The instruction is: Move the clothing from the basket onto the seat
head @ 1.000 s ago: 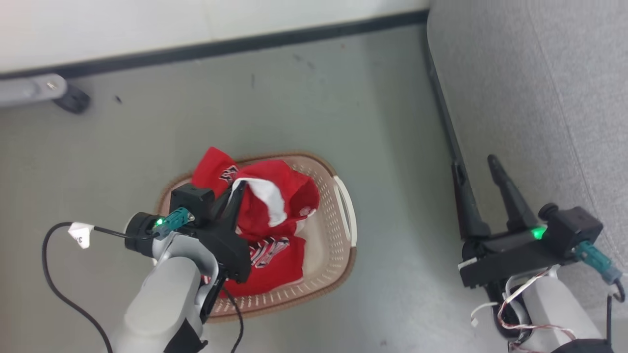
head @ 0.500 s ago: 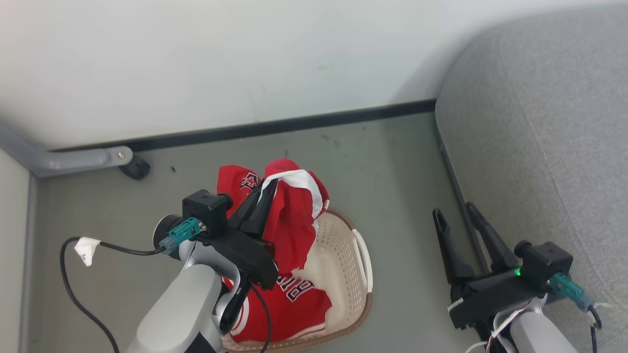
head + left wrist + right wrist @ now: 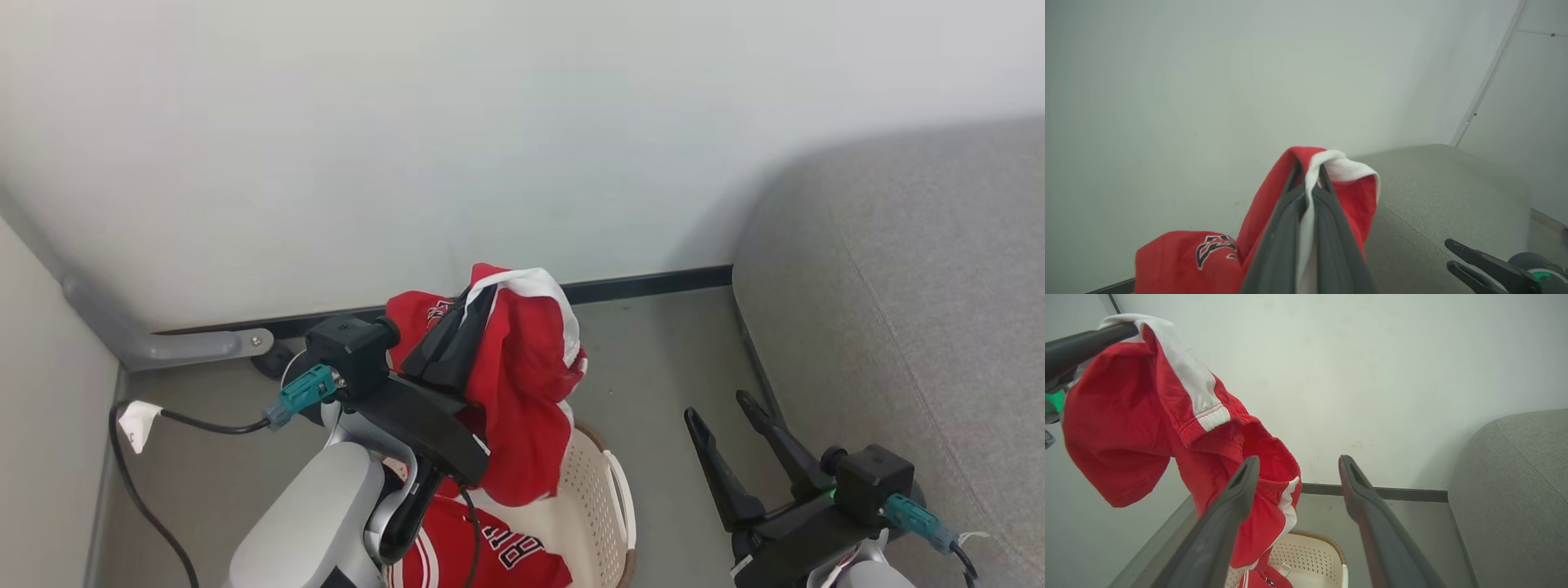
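Head view: 1 shorts aloft, 1 jersey in 1 basket.

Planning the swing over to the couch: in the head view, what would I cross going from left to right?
The white cable tag → left gripper shut on the red shorts → open right gripper → grey seat.
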Controlling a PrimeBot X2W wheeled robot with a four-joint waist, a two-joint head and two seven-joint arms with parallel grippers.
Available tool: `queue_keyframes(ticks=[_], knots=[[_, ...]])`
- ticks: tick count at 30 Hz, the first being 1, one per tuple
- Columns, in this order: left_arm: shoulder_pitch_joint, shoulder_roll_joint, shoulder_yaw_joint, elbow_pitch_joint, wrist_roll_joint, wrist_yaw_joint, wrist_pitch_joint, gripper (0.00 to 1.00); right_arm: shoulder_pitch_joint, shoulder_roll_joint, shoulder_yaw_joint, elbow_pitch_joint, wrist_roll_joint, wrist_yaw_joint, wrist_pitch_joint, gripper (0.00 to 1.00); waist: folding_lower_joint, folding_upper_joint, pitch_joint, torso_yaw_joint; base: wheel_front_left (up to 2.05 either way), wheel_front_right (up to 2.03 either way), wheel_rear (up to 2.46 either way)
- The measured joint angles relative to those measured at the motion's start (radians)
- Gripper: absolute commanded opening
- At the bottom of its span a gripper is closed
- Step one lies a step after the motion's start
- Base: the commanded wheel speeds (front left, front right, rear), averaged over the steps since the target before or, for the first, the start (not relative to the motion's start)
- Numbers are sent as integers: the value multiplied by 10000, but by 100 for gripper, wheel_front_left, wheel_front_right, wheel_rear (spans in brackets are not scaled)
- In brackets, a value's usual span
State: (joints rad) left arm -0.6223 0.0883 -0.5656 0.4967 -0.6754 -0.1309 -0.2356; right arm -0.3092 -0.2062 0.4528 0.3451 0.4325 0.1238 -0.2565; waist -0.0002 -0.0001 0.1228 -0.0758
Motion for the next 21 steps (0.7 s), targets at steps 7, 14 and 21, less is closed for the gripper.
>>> queue_keyframes(ticks=[7,14,21], knots=[[205,31,-205,-792,-159,0,334,0,48,-295,566,-146,82,0,0,100,1,0,-385,222,0,0,0],[428,17,-405,-1503,-205,0,658,0,-546,-637,1546,56,86,8,2,100,2,1,-496,416,0,0,0],[541,-8,-571,-2027,-493,0,978,0,-1248,-692,2552,362,328,10,90,100,3,2,-529,709,0,0,0]])
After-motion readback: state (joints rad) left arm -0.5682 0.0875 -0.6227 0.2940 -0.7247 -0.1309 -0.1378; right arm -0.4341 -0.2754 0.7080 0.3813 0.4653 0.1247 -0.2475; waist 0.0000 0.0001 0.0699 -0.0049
